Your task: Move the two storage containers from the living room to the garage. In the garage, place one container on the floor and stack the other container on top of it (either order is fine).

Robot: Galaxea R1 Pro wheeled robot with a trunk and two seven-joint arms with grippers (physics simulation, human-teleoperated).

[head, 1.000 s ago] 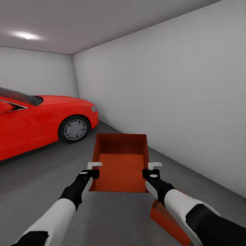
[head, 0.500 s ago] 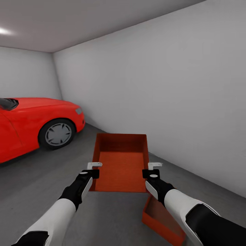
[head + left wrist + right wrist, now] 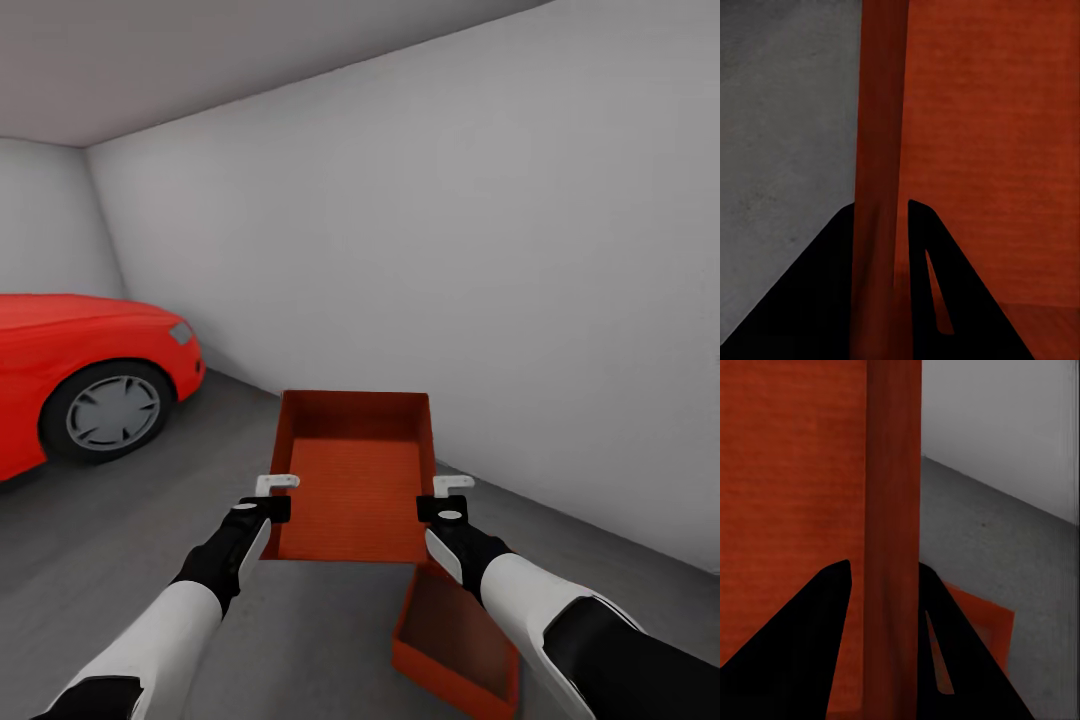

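I am in the garage, one storage container (image 3: 455, 640) already on the concrete floor (image 3: 130, 560) below my right arm. My left end effector (image 3: 275, 497) and right end effector (image 3: 437, 497) each pinch a side wall of the carried container (image 3: 355, 480); stacking remains.

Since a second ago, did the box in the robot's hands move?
Yes. The held box sits at the same spot in the head view, while the red car and wall slid left, so the camera turned and the box with it.
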